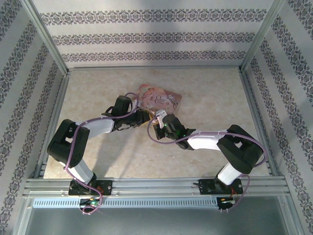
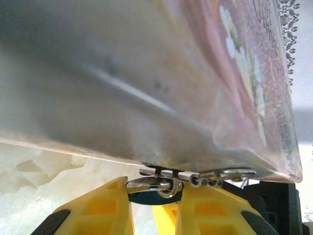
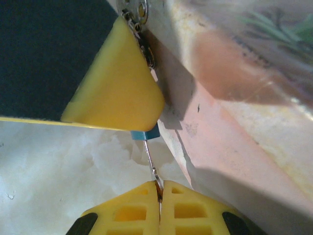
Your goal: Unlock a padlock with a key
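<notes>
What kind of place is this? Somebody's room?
Probably a robot test booth, not a room: wallpapered panels in a metal frame surround a table, and the left arm and right arm are bolted to a rail.

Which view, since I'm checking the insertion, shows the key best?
Right wrist: the key runs edge-on from the shut right pincer up to the padlock. Top view: too small to tell. Left wrist: I cannot make it out.

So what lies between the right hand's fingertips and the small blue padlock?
In the right wrist view, a thin silvery key bridges it, running from the shut right hand up to the blue padlock.
</notes>
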